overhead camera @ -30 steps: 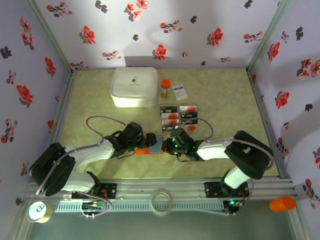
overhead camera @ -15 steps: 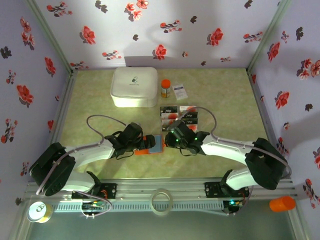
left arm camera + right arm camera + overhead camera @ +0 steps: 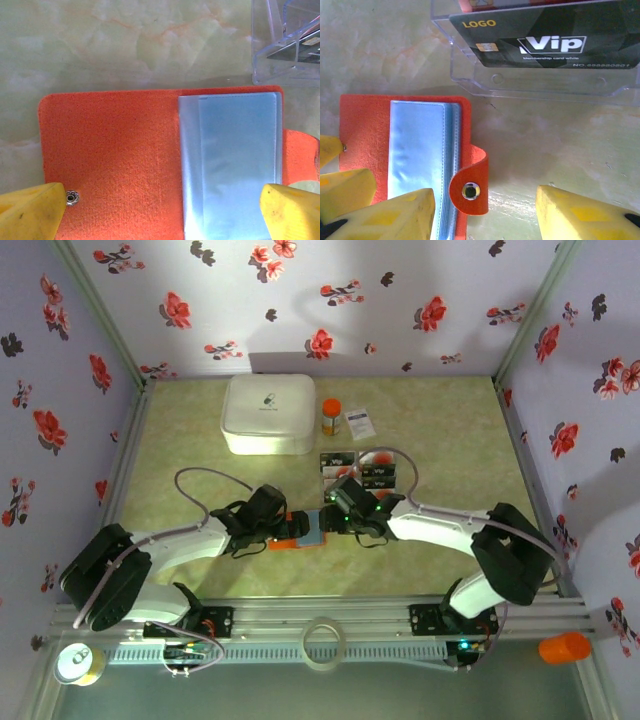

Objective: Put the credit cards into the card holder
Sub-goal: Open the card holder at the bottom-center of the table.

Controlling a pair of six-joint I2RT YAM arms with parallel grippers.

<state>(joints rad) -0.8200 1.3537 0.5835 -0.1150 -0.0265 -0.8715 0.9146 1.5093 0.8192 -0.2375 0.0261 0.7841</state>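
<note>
You are hovering your left gripper (image 3: 162, 212) and right gripper (image 3: 485, 212), the left spread wide, the right about half open, both holding nothing, over the open holder (image 3: 115, 160) lying flat, and the cards (image 3: 540, 45) are sitting in a clear tray (image 3: 545, 86) just beyond it, long sides running across, nearest your right gripper.

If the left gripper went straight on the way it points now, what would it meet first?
The left gripper would probably meet the card holder first: it lies open directly between the open jaws, blue sleeves facing up. Depth is unclear.
</note>
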